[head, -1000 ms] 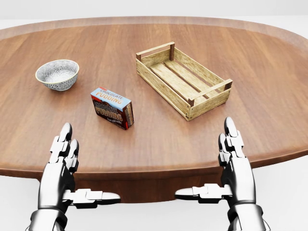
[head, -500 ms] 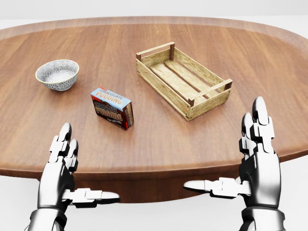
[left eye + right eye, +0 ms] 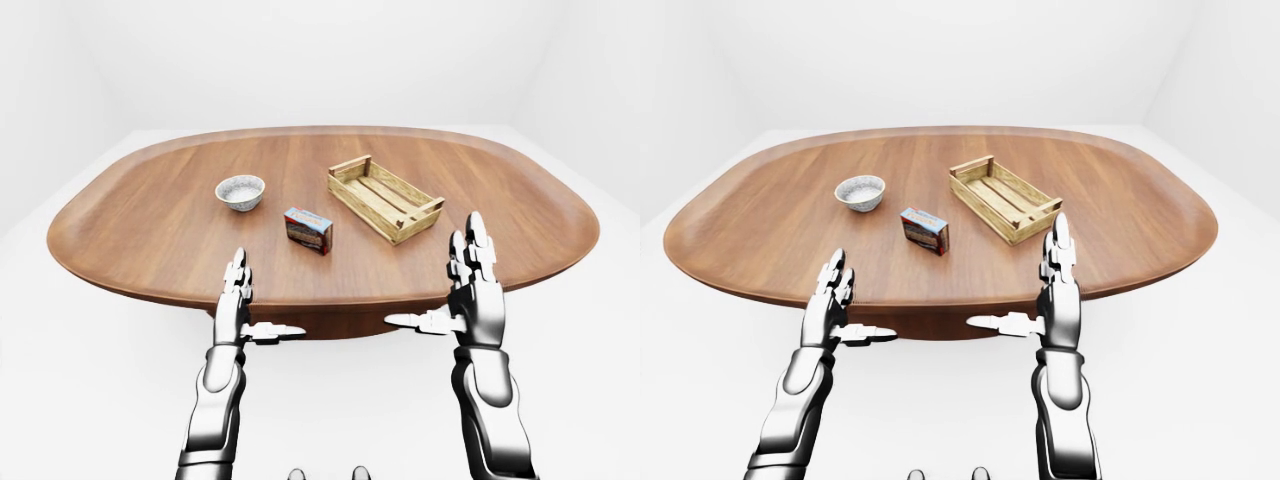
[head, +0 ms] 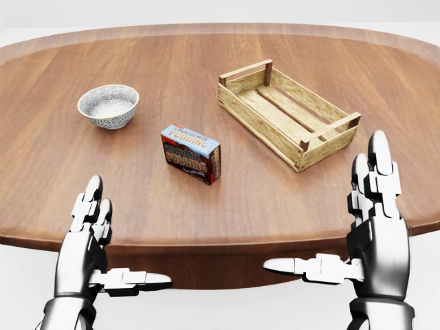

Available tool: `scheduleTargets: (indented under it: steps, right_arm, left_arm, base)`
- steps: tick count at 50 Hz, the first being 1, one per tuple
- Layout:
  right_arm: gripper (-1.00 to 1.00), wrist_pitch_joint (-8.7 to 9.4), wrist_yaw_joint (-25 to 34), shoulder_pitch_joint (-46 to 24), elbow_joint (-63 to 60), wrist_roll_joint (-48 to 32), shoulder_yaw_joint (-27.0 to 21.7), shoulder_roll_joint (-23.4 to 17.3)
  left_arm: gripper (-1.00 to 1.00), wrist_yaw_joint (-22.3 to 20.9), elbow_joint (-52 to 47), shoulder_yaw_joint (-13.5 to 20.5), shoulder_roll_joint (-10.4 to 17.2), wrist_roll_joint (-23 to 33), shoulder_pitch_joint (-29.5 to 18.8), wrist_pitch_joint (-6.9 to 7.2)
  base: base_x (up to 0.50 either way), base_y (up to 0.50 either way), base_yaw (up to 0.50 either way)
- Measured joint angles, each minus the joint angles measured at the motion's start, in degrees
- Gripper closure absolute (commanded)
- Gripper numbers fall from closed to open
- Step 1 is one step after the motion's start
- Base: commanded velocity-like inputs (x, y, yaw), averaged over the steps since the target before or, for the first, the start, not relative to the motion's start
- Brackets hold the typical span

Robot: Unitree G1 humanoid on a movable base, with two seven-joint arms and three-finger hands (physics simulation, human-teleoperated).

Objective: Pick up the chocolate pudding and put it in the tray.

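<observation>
Chocolate pudding box (image 4: 191, 154) standing on the table (image 4: 206, 206), between bowl (image 4: 108, 106) and wooden tray (image 4: 289, 113). Left hand (image 4: 93, 240) and right hand (image 4: 364, 230), both with fingers spread and empty, hover at the near table edge, well apart from the box.

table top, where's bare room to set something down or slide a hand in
Free: the wood left of the bowl, the strip between the pudding box and the table's near edge, and the stretch right of the wooden tray. Tightest: the gap between box and tray.
</observation>
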Motion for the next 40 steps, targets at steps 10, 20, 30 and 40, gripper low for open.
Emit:
scheduleTargets:
  steps: [10, 20, 30, 40]
  right_arm:
    - [-1.0, 0.0, 0.0, 0.3, -0.8, -0.3, 0.1, 0.1]
    - [-1.0, 0.0, 0.1, 0.3, -0.8, -0.1, 0.3, 0.2]
    - [-1.0, 0.0, 0.2, 0.3, -0.4, 0.5, 0.2, 0.2]
    - [-1.0, 0.0, 0.1, 0.3, 0.0, 0.8, 0.0, 0.1]
  left_arm:
    - [-1.0, 0.0, 0.0, 0.1, 0.1, 0.0, 0.0, -0.08]
    - [-1.0, 0.0, 0.0, 0.2, 0.3, 0.0, 0.1, -0.06]
    - [-1.0, -0.1, 0.0, 0.1, 0.1, 0.1, 0.1, -0.12]
    - [-1.0, -0.1, -0.2, 0.0, 0.1, 0.1, 0.1, -0.02]
  base:
    - [0.0, 0.5, 0.0]
    - [0.0, 0.32, 0.0]
    - [0.0, 0.0, 0.0]
    - [0.0, 0.0, 0.0]
